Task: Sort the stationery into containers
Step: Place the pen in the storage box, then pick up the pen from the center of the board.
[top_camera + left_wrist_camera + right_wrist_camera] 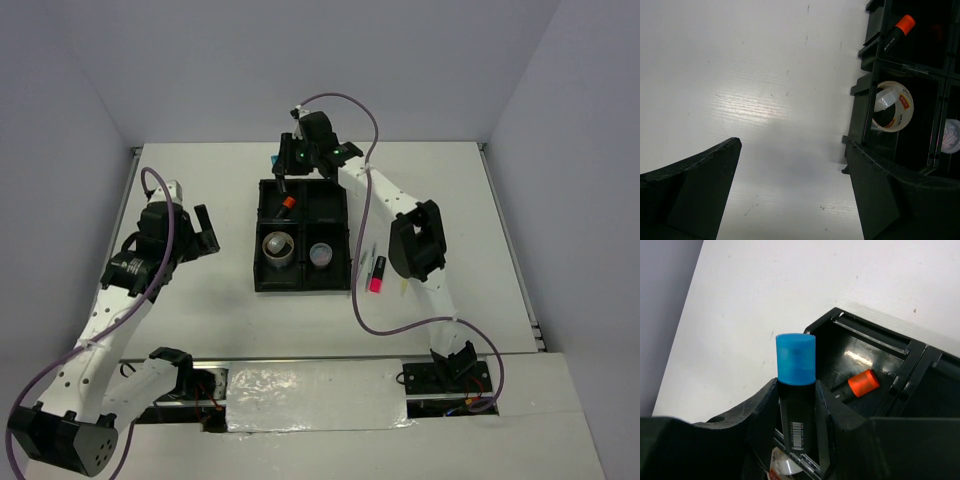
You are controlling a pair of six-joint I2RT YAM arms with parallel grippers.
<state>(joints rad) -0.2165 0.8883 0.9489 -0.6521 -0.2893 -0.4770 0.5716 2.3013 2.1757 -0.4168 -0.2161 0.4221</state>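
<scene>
The black four-compartment tray (303,287) sits mid-table. An orange-capped stick (288,202) lies in its far-left compartment, a tape ring (278,247) in the near-left one, and a round clear tub (321,255) in the near-right one. My right gripper (285,166) hovers over the tray's far-left corner, shut on a blue highlighter (796,390) whose blue cap sticks out past the fingers. The orange-capped stick (860,384) lies below it. My left gripper (205,232) stands open over bare table left of the tray, with nothing between its fingers (715,175).
A pink highlighter (377,275) and thin pens (362,262) lie on the table just right of the tray, close to the right arm's forearm. The left wrist view shows the tray wall (860,115), the tape ring (894,106) and the orange-capped stick (897,31).
</scene>
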